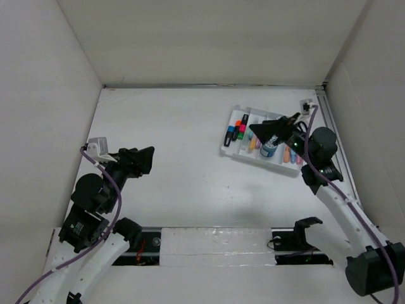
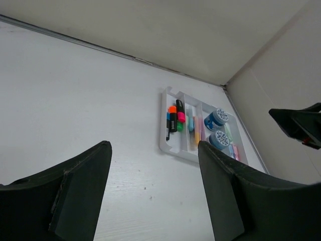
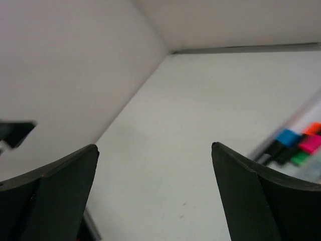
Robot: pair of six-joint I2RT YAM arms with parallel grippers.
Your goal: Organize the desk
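The desk (image 1: 177, 126) is a white tabletop between white walls. A white compartment tray (image 1: 226, 147) lies at the right rear, holding coloured markers (image 1: 235, 132), two blue rolls (image 1: 269, 149) and pastel sticks (image 1: 292, 157). My right gripper (image 1: 256, 132) hovers over the tray's middle, pointing left, open and empty (image 3: 154, 148). My left gripper (image 1: 150, 159) is at the left side, high over bare desk, open and empty (image 2: 153, 150). The left wrist view shows the tray (image 2: 163, 130), the markers (image 2: 175, 118) and two blue rolls (image 2: 216, 119).
My right arm's wrist camera sits near the back right corner. A metal rail (image 1: 335, 139) runs along the desk's right edge. A taped strip (image 1: 215, 240) lies along the near edge between the arm bases. Walls close off left, back and right.
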